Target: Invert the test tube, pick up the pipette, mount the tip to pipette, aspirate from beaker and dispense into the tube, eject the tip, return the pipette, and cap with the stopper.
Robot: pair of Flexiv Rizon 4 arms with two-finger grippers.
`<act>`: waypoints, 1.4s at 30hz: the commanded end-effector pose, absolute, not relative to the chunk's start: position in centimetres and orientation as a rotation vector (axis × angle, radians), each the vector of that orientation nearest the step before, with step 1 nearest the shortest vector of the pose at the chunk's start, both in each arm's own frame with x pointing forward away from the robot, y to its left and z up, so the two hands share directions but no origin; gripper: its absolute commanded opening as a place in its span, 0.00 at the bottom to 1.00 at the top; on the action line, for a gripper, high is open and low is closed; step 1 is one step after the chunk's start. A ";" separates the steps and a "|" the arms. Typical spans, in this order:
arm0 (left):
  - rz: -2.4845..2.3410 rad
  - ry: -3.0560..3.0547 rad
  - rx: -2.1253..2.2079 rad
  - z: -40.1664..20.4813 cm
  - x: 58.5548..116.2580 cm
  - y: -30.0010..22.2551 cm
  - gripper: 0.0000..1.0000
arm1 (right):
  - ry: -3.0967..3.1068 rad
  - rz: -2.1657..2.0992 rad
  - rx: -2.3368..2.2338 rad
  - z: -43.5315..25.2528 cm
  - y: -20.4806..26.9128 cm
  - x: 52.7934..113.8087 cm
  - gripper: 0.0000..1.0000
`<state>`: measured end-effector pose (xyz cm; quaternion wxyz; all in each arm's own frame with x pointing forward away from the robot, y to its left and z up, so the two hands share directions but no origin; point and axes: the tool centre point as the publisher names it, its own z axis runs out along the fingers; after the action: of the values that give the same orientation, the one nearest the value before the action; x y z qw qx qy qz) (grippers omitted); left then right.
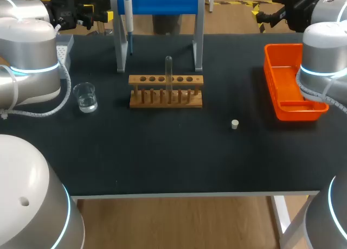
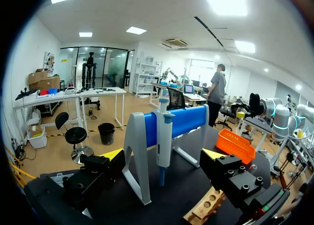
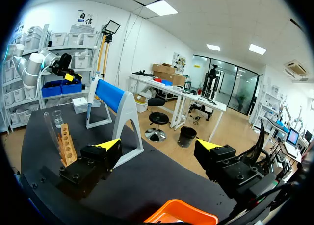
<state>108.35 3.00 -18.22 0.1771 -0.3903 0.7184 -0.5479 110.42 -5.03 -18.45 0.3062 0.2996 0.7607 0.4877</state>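
A clear test tube point(image 1: 168, 74) stands upright in the wooden rack point(image 1: 165, 91) at mid-table, its open end apparently up. The pipette point(image 1: 128, 13) hangs on the blue-barred stand point(image 1: 162, 3) behind the rack. A glass beaker point(image 1: 85, 97) with clear liquid sits left of the rack. The small white stopper point(image 1: 235, 124) lies to the right. My left gripper point(image 2: 163, 155) is open and empty, raised at the back left, facing the pipette point(image 2: 163, 139). At the back right, my right gripper point(image 3: 158, 145) hangs open and empty beyond the orange tray point(image 3: 181, 215), with the test tube point(image 3: 50, 128) far ahead.
An orange tray point(image 1: 287, 91) lies at the table's right side under my right arm. A grey tip box point(image 1: 64, 47) sits at the back left by my left arm. Dark tabletop point(image 1: 162, 151) stretches from the rack to the front edge.
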 end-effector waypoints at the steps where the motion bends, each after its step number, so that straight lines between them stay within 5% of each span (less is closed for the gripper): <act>1: -1.550 2.033 -1.105 -18.2 108.3 3.0 1.00 | 2.013 1.291 0.793 -18.5 -5.0 110.4 1.00; 23: -1.550 2.033 -1.105 -18.2 108.3 3.0 1.00 | 2.034 1.304 0.789 -18.8 -4.8 110.1 1.00; 42: -1.550 2.033 -1.105 -18.2 108.3 3.0 1.00 | 2.335 1.595 0.438 -23.7 2.3 93.4 1.00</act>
<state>108.35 2.99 -18.22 0.1771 -0.3902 0.7184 -0.5479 95.71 3.01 -23.63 0.1372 0.1546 0.8108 0.5476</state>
